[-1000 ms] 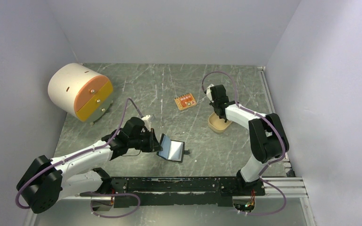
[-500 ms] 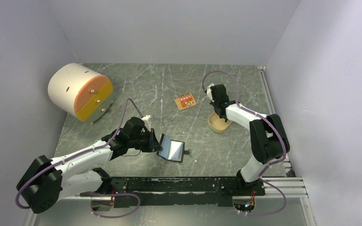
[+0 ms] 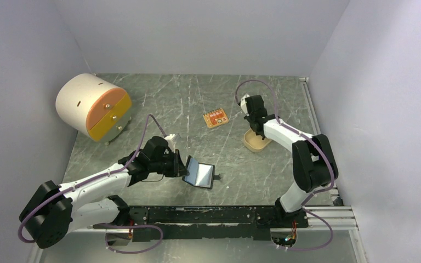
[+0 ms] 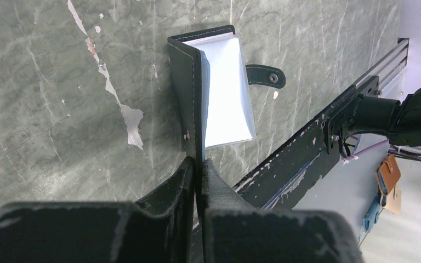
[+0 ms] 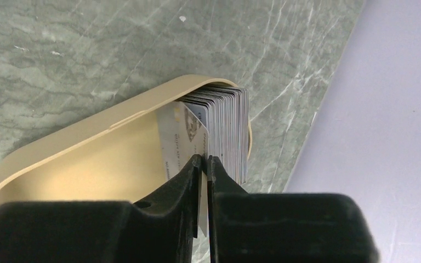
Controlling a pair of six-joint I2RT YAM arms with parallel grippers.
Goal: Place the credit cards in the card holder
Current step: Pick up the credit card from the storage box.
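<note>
Black fingers of the left gripper (image 4: 199, 161) are pressed together on one cover of the card holder (image 4: 225, 93), gripping it by its edge so that the cover stands up from the marbled grey-green table (image 3: 197, 98). The holder's other half lies open and flat, glossy pale pockets facing up, and its snap tab (image 4: 263, 74) rests on the table. It sits close to the arms' bases, left of centre.

Farther back on the right, the right gripper (image 5: 204, 161) reaches into the tan tray (image 5: 60, 137), jaws pinching a pale card at the front of the credit cards (image 5: 230, 126). These stand on edge in a tight stack against the tray's end.

Beyond lie a small orange spiral notebook and, far left, a cream drum (image 3: 90, 107) with orange and yellow drawers.
</note>
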